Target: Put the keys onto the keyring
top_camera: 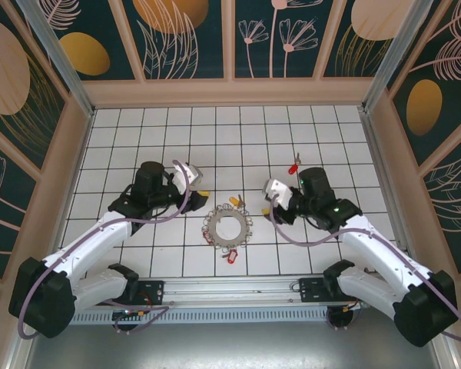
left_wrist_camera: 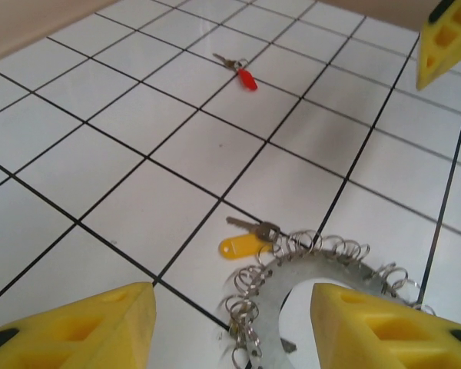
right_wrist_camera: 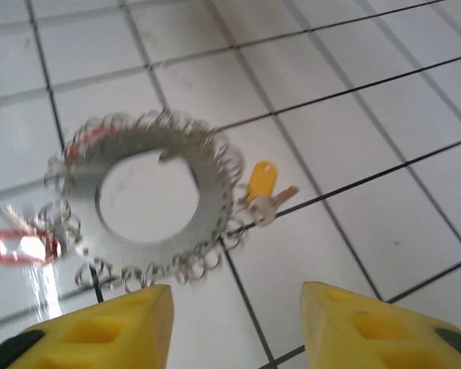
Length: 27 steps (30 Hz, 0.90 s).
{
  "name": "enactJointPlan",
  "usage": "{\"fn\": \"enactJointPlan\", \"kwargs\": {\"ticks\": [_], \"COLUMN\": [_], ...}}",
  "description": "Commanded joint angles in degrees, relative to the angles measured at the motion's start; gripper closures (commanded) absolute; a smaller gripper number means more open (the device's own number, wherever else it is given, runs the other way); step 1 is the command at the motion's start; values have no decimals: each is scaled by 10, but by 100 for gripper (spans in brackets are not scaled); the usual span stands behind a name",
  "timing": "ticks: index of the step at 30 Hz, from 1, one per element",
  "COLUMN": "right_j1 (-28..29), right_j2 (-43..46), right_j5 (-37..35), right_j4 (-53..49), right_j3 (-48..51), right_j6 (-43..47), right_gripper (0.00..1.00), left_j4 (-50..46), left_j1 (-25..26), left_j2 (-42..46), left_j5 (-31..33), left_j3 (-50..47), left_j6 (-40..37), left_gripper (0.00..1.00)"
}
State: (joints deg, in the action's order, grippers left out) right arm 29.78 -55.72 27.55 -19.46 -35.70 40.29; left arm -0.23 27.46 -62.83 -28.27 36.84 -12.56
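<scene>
Both pairs of my fingers stand apart with nothing between them. My left fingers [top_camera: 203, 192] hang just left of and beyond the keyring [top_camera: 229, 225], and my right fingers [top_camera: 266, 207] hang just right of it, so the ring lies between my two hands, a little nearer the rail [top_camera: 230, 290].

The keyring lies flat on the tiled desk [top_camera: 138, 131], near the middle and toward its near edge. A yellow key [top_camera: 234, 203] lies at the ring's far rim. A red key [top_camera: 231, 256] lies at its near rim. Another red key [top_camera: 293, 166] lies well apart, far and to the right, just beyond my right wrist.

But for the far red key, the far half of the desk is bare tile up to the tan border of the walls [top_camera: 230, 92]. On each side, open tile runs to the side walls beyond my forearms.

Past the left fingers [left_wrist_camera: 77, 330], the left wrist camera shows the yellow key [left_wrist_camera: 242, 244] with its metal end touching the fringe of links on the keyring [left_wrist_camera: 323, 273]. I cannot tell whether it is threaded on. It also shows the far red key [left_wrist_camera: 244, 75] alone on the tiles, and a yellow tip of my right fingers [left_wrist_camera: 446, 42].

The right wrist camera looks over my right fingers [right_wrist_camera: 376, 330] at the whole keyring [right_wrist_camera: 211, 181], the yellow key [right_wrist_camera: 260, 181] on one side and the near red key [right_wrist_camera: 15, 247] on the other, blurred.
</scene>
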Motion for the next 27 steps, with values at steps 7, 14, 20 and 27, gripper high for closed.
{"fn": "enactJointPlan", "kwargs": {"ticks": [7,14,20,27], "right_j1": [48,89,100,105], "right_j2": [-107,-196,-256,-282], "right_j5": [6,-29,-46,-58], "right_j4": [88,171,195,193], "right_j3": [55,63,47,38], "right_j6": [166,155,138,127], "right_gripper": [63,62,68,75], "left_j4": [-12,14,23,31], "left_j1": [-2,-2,-2,-2], "left_j2": [-16,-7,12,17], "left_j5": [-50,-46,-40,-39], "left_j3": [-23,-48,-69,-77], "left_j6": [-107,-119,-119,-117], "left_gripper": [46,46,46,47]}}
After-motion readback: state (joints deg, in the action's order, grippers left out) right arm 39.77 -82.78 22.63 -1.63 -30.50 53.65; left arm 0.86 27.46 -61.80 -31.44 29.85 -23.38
